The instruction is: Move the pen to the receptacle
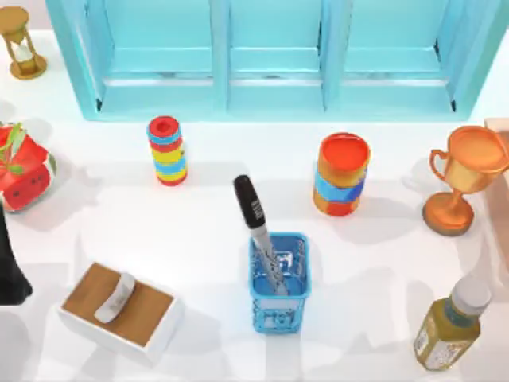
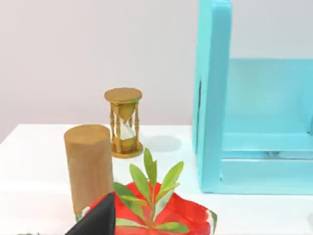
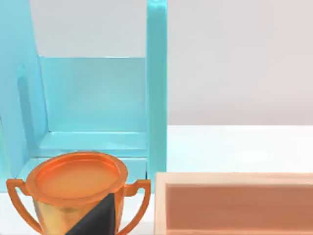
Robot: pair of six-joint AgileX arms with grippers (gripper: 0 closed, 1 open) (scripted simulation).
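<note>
Leaning in the blue basket [image 1: 279, 280] at the table's front centre, the pen [image 1: 261, 231] is seen with its black cap up and tilted toward the back left, its barrel resting against the basket's rear rim. Nothing grips it. The move looks not yet begun, judged from how the pen sits.

The left arm is parked at the table's left edge, where its dark bulk shows in the top view; whether its fingers are wide or closed cannot be told. The right arm is parked at the right side, by the trophy [image 1: 461, 175] and a wooden box [image 3: 234, 200]; its finger state cannot be told either.

The main risk lies in the pen's tilt: a knock to the basket, or a gripper swung past the raised cap, could lever the pen out or tip the light basket over. The striped can [image 1: 342, 173] stands just behind and to the right, the striped roll [image 1: 167, 150] well behind on the left.

Open room is found left and right of the basket. The stamp box [image 1: 119, 310] and the bottle [image 1: 452, 325] hem the front corners, and the shelf [image 1: 270, 56] closes the back.
</note>
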